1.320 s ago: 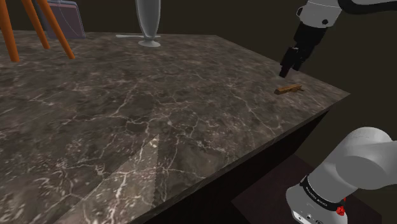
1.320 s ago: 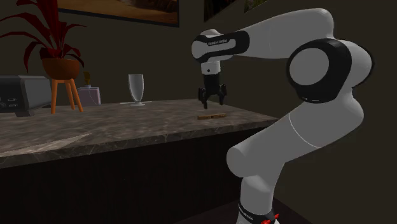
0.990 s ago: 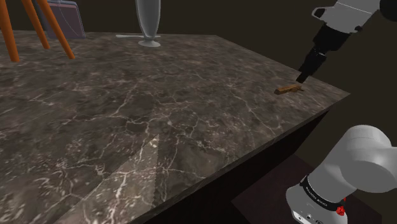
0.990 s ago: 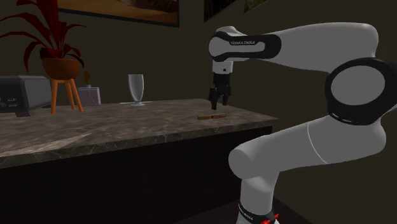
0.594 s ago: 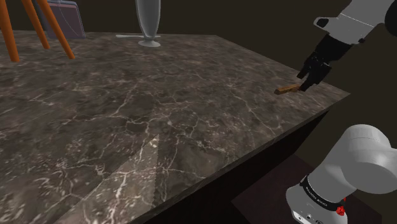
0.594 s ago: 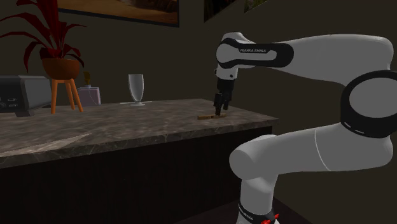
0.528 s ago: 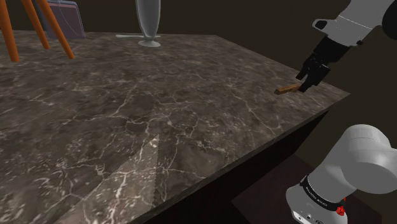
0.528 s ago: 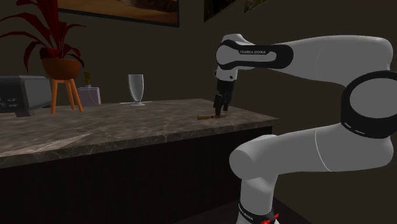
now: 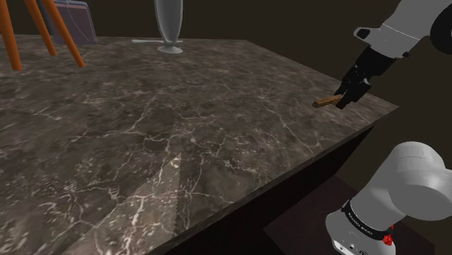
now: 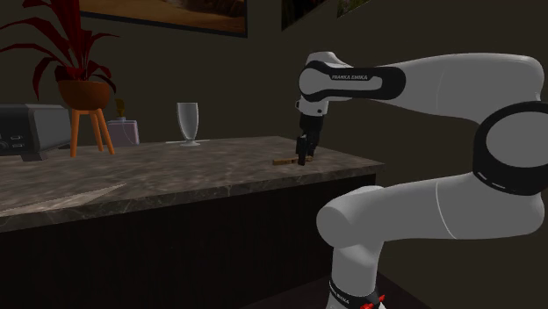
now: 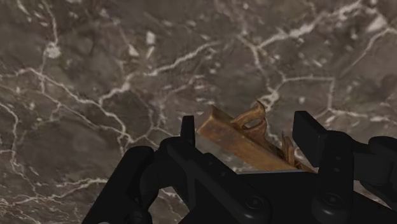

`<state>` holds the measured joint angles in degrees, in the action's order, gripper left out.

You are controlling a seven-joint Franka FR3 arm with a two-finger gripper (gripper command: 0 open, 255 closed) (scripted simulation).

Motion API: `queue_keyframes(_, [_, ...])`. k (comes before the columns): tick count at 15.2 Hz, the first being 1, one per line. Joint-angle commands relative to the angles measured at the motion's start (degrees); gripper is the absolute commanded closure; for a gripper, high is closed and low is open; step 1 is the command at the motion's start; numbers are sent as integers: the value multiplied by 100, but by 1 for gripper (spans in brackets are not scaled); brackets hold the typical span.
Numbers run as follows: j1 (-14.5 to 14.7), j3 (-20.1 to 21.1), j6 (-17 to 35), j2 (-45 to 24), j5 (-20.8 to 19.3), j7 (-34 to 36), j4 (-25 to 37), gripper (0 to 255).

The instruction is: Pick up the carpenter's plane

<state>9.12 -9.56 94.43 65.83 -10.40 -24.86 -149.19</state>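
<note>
At the shoulder view's far left, the orange stand legs and the clear glass at the back had not shifted. All the change was near the right-hand corner of the dark marble countertop. There the carpenter's plane, a small brown block, lay flat on the stone close to the edge, just where it had been a second before. The gripper, which had hung well above it, had come down and turned at the wrist until its tips were level with the plane, at the end nearer the arm. In the wrist view the plane sat slantwise between the two fingers, which stood apart and had not yet closed on it. By my reading the approach was as good as done, with the squeeze and lift yet to come. Lying askew, the plane might twist as the jaws closed.
</note>
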Motion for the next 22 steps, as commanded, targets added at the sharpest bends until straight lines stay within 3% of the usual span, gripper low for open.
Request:
queue_keyframes(1, [-2, -3, -2, -2, -5, -1, -12, 255])
queue_keyframes(5, [-1, 5, -8, -4, 1, 3, -5, 255])
queue_keyframes(22, [88, 138, -867, -592, 146, -45, 1443, 255])
